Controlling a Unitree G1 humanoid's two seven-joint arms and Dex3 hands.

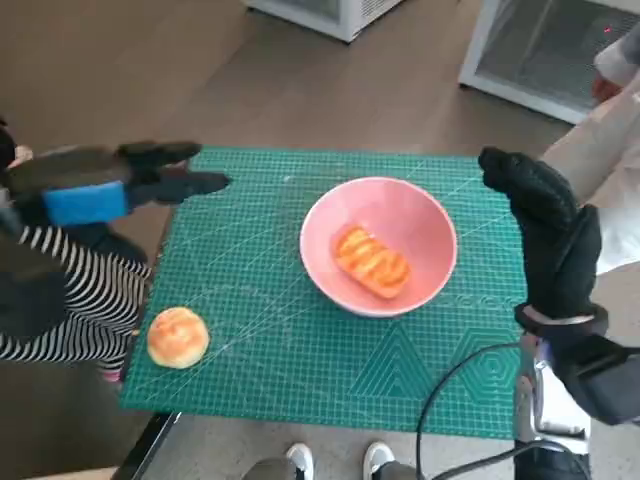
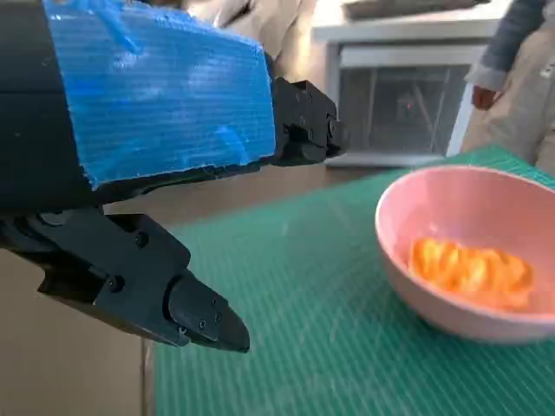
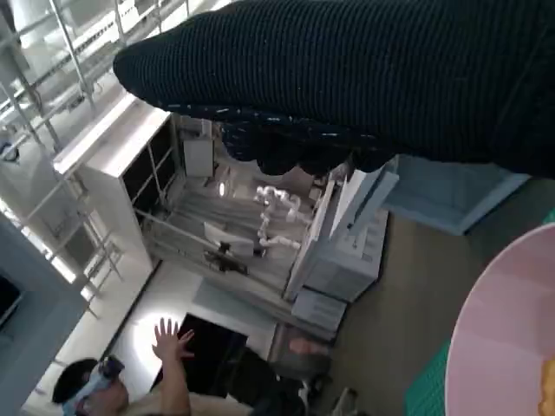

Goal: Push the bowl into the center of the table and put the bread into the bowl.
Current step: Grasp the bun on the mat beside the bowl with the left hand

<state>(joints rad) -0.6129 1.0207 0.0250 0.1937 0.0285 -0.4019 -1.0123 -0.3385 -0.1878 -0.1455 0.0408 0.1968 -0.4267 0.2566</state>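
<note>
Nearest the robot, at the table's front edge: a pair of white-toed shoes (image 1: 335, 460) on the floor, and a black cable (image 1: 470, 375) looping over the green cutting mat (image 1: 260, 330) toward the right forearm.

Front left corner of the mat: one round bread roll (image 1: 178, 337), lying alone, well apart from the bowl. Beside that corner, off the table, a person's striped clothing (image 1: 70, 295).

Middle of the mat, slightly right of centre: pink bowl (image 1: 379, 245), upright, holding one oblong glazed piece of bread (image 1: 372, 261) on its floor.

Right of the bowl: right hand (image 1: 545, 230), black knitted glove, raised by the mat's right edge, near the rim but apart from it, fingers extended and holding nothing.

Far left edge of the mat: left hand (image 1: 120, 182), blue-taped back, fingers (image 2: 195, 316) spread apart, empty, hovering well away from bowl and roll.

Beyond the table: brown floor, white cabinets (image 1: 545, 50) with glass fronts; a person in pale clothing (image 1: 615, 110) at far right.
</note>
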